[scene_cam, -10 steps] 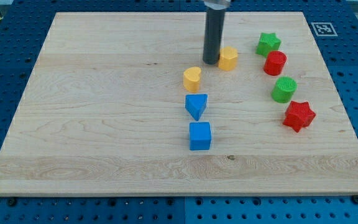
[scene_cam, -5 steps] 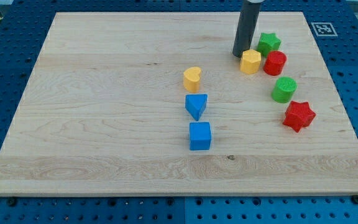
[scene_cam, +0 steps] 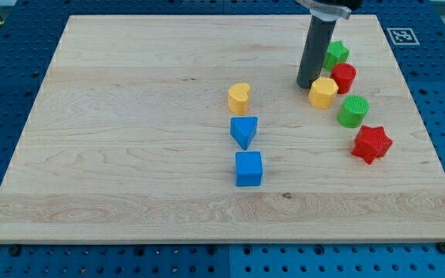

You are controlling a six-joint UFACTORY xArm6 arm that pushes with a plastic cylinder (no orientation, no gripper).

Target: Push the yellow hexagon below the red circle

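My tip [scene_cam: 309,85] touches the hexagon [scene_cam: 323,93] on its upper-left, near the board's top-right corner, driving it under the red circle [scene_cam: 343,78]; no jaws to report.

Yellow hexagon [scene_cam: 324,92] lying flat, just below-left of the red circle [scene_cam: 343,78], nearly touching it, near the view's upper right.

My tip [scene_cam: 309,85] touches the upper-left edge of the yellow hexagon [scene_cam: 324,93], which sits just left of and slightly below the red circle [scene_cam: 343,78]. Green star [scene_cam: 334,54] above it, green circle [scene_cam: 353,111] and red star [scene_cam: 371,144] below; yellow heart [scene_cam: 239,97], blue triangle [scene_cam: 243,131], blue cube [scene_cam: 248,168] mid-board [scene_cam: 114,139]
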